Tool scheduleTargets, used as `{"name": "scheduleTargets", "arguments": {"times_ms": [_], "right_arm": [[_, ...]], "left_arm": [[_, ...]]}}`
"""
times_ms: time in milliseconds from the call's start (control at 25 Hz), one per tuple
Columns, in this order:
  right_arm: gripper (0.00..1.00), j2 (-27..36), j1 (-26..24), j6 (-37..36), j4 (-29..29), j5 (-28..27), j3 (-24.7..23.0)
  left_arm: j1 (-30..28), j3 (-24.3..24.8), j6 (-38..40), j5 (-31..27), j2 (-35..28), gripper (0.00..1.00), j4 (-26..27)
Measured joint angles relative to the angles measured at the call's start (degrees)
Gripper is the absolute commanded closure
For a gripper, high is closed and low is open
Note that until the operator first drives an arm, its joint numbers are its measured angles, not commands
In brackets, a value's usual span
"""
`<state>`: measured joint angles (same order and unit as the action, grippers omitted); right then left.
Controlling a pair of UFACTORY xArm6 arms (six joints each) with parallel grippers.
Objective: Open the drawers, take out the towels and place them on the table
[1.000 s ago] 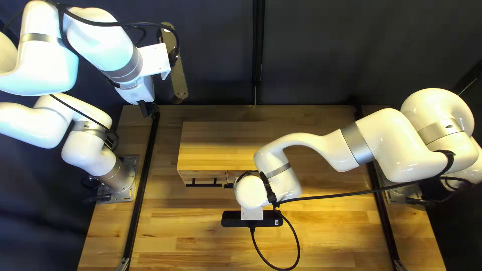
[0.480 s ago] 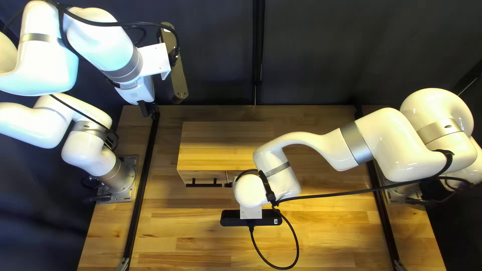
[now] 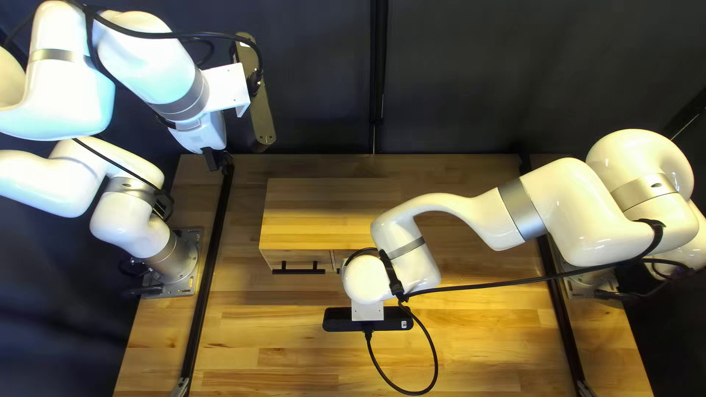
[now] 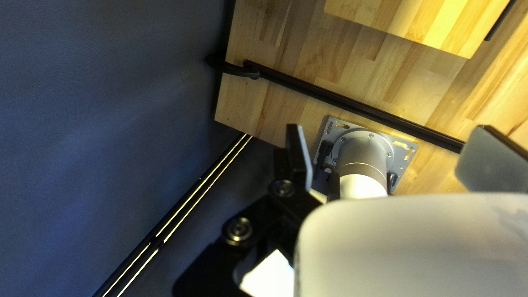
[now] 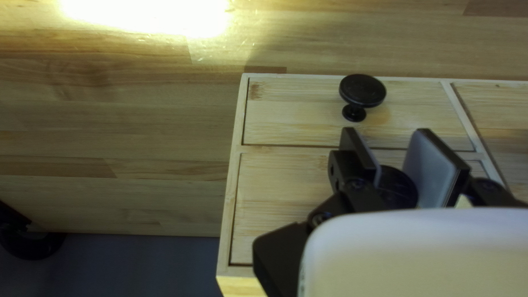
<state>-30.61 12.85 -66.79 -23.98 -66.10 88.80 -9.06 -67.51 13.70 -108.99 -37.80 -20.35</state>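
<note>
My right gripper [image 5: 385, 142] is at the front of the drawer cabinet [image 3: 331, 215], which sits in the middle of the table [image 3: 265, 342]. In the right wrist view its fingers are drawn in close on either side of a round black knob [image 5: 392, 189], pinching it. That knob belongs to a drawer [image 5: 280, 194] at the cabinet's end. Just ahead of the fingertips, the adjoining drawer [image 5: 288, 111] carries a second knob [image 5: 362, 93], which nothing touches. Every drawer front I can see lies flush with the frame. In the top left view my right wrist covers that end of the cabinet's front, and a black bar handle [image 3: 298, 269] shows on the front just to the left of the wrist. My left gripper [image 4: 387, 132] is raised near the table's far left corner, in front of the dark curtain [image 3: 496, 71]. Its fingers are spread wide and empty, and it looks down on its own arm's base plate [image 4: 402, 146].
</note>
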Motion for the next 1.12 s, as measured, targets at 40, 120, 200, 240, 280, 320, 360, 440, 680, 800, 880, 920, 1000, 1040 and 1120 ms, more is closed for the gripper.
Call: {"name": "scheduleTargets", "arguments": {"times_ms": [40, 120, 200, 240, 280, 320, 360, 440, 680, 800, 880, 920, 1000, 1040, 1120], "right_arm": [[1.0, -0.07, 0.25, 0.15, -0.03, -0.16, 0.14], [1.0, -0.56, 0.77, 0.44, 0.07, -0.31, 0.71], [1.0, -1.5, 1.23, 0.58, 0.32, -0.56, 1.84], [1.0, -2.01, 1.56, 0.62, 0.45, -0.75, 2.49], [1.0, -2.44, 1.9, 0.67, 0.55, -0.94, 3.04], [1.0, -2.77, 2.2, 0.74, 0.63, -1.13, 3.52], [1.0, -3.06, 2.48, 0.85, 0.68, -1.38, 4.03], [1.0, -3.58, 3.08, 1.13, 0.72, -1.98, 5.06], [1.0, -4.45, 4.24, 1.23, 0.97, -3.69, 7.42], [1.0, -4.49, 4.56, 1.33, 0.94, -4.36, 8.35], [1.0, -4.95, 5.08, 1.44, 0.97, -4.99, 9.6], [1.0, -5.27, 5.35, 1.47, 1.03, -5.24, 10.14], [1.0, -5.87, 5.73, 1.49, 1.15, -5.48, 10.99], [1.0, -6.24, 5.88, 1.49, 1.22, -5.51, 11.4], [1.0, -7.06, 6.05, 1.37, 1.41, -5.39, 12.16]], "left_arm": [[0.0, 0.0, 0.0, 0.0, 0.0, 0.0, 0.0], [0.0, 0.0, 0.0, 0.0, 0.0, 0.0, 0.0], [0.0, 0.0, 0.0, 0.0, 0.0, 0.0, 0.0], [0.0, 0.0, 0.0, 0.0, 0.0, 0.0, 0.0], [0.0, 0.0, 0.0, 0.0, 0.0, 0.0, 0.0], [0.0, 0.0, 0.0, 0.0, 0.0, 0.0, 0.0], [0.0, 0.0, 0.0, 0.0, 0.0, 0.0, 0.0], [0.0, 0.0, 0.0, 0.0, 0.0, 0.0, 0.0], [0.0, 0.0, 0.0, 0.0, 0.0, 0.0, 0.0], [0.0, 0.0, 0.0, 0.0, 0.0, 0.0, 0.0], [0.0, 0.0, 0.0, 0.0, 0.0, 0.0, 0.0], [0.0, 0.0, 0.0, 0.0, 0.0, 0.0, 0.0], [0.0, 0.0, 0.0, 0.0, 0.0, 0.0, 0.0], [0.0, 0.0, 0.0, 0.0, 0.0, 0.0, 0.0], [0.0, 0.0, 0.0, 0.0, 0.0, 0.0, 0.0]]}}
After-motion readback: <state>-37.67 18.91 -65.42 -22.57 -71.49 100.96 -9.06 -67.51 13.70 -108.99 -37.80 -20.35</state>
